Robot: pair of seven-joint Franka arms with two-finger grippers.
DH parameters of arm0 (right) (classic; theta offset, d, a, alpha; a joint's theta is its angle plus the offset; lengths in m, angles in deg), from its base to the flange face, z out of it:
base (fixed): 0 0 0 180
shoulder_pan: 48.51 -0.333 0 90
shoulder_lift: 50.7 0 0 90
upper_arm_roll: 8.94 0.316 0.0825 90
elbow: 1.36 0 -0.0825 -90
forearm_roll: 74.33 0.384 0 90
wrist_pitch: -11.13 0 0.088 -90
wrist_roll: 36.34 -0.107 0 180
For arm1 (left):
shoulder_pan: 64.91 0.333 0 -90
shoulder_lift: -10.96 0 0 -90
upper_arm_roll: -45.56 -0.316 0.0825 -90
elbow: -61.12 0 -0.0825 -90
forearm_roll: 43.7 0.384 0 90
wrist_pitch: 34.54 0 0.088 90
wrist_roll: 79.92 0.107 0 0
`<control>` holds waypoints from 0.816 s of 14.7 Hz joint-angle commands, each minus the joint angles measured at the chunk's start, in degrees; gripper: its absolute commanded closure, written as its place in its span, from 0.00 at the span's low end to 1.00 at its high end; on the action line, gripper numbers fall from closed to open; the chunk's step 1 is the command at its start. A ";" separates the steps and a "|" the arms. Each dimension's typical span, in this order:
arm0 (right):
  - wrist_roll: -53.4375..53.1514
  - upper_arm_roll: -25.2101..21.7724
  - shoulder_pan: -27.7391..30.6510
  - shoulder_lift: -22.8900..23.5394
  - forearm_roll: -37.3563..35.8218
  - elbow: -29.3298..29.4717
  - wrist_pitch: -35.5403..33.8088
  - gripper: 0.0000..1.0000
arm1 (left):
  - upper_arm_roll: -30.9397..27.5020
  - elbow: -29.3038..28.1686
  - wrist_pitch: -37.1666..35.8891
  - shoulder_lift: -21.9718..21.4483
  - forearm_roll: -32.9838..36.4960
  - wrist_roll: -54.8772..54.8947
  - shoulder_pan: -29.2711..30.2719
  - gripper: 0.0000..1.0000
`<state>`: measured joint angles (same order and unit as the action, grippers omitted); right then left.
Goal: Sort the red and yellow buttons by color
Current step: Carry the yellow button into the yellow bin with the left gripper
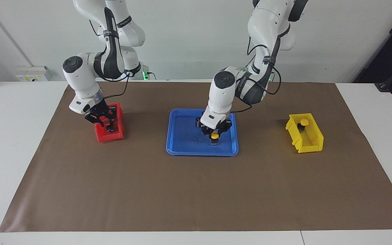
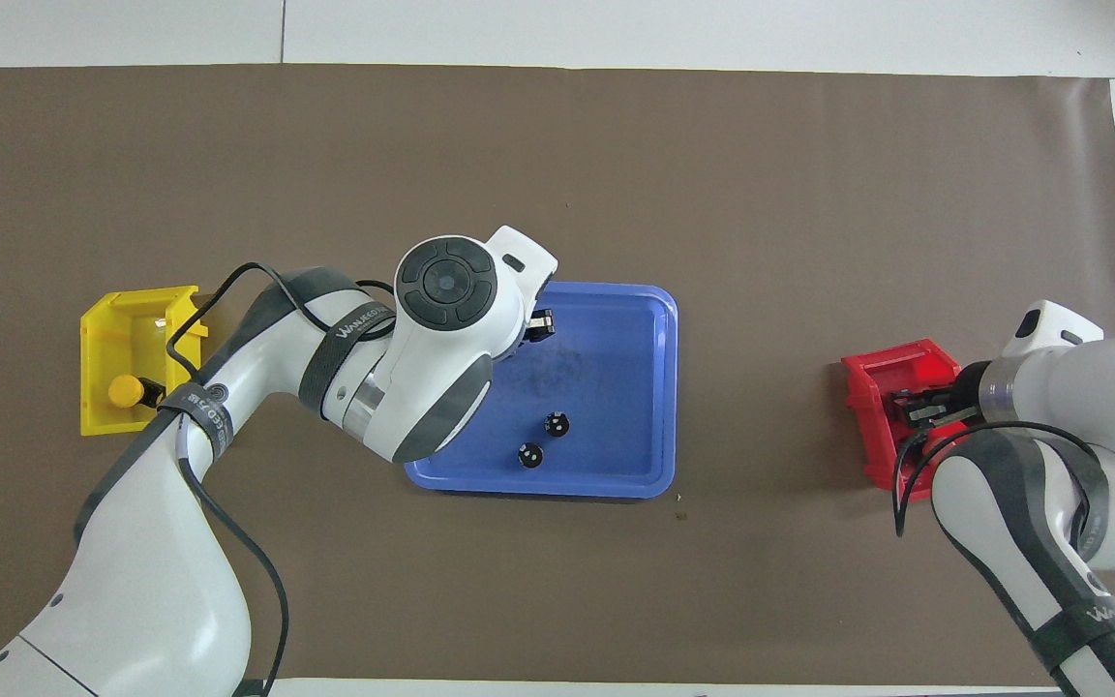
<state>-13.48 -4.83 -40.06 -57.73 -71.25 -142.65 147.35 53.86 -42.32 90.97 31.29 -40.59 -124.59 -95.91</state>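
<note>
One yellow button (image 1: 215, 135) stands in the blue tray (image 1: 182, 149) at the end nearer the left arm. My left gripper (image 1: 215, 133) is down around it, and in the overhead view the arm hides both. The other yellow button (image 1: 304, 122) (image 2: 124, 390) lies in the yellow bin (image 1: 313, 141) (image 2: 98, 334). My right gripper (image 1: 102, 122) (image 2: 918, 411) is low in the red bin (image 1: 109, 136) (image 2: 872, 426). A rounded red shape (image 1: 104, 120) shows at that gripper, perhaps a red button. No other red button shows.
Two small dark capless cylinders (image 2: 557, 423) (image 2: 529, 455) stand in the blue tray (image 2: 635, 387) on its side nearer the robots. A brown mat (image 1: 196, 190) covers the table. The red bin is at the right arm's end, the yellow bin at the left arm's end.
</note>
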 commanded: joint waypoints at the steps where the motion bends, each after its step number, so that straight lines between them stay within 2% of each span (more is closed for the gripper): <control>1: -0.44 0.55 0.43 -0.79 0.62 -1.18 1.24 0.56 | -0.66 0.52 -0.17 -0.11 1.28 -1.03 -0.11 0.99; 3: -0.44 0.55 0.43 -0.62 0.62 -0.75 0.98 0.37 | -0.92 1.65 -4.28 -2.64 1.28 -0.60 1.02 0.98; 5: -0.44 0.55 0.52 -0.35 0.62 0.57 -0.07 0.35 | -0.83 2.62 -10.08 -6.34 0.49 2.81 3.31 0.98; 8: -0.44 0.55 0.69 0.70 0.62 6.00 -6.30 0.30 | -1.10 2.72 -15.37 -10.21 -0.48 11.42 9.80 0.98; 10: -1.75 0.55 0.52 0.97 0.62 10.31 -10.69 0.15 | -1.18 3.50 -16.43 -10.31 -0.48 19.23 15.94 0.98; 11: -4.19 0.63 0.34 0.79 0.62 12.85 -13.59 0.00 | -1.27 3.51 -16.87 -10.40 -0.48 23.36 18.93 0.99; 12: -6.57 0.72 -0.35 0.88 0.62 16.10 -17.44 0.00 | -1.27 3.51 -16.96 -10.40 -0.48 27.84 22.44 0.98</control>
<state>-16.33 -4.75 -40.13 -57.71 -71.19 -132.58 135.93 52.28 -38.69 74.93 20.81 -40.62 -104.03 -78.83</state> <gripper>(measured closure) 0.154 0.590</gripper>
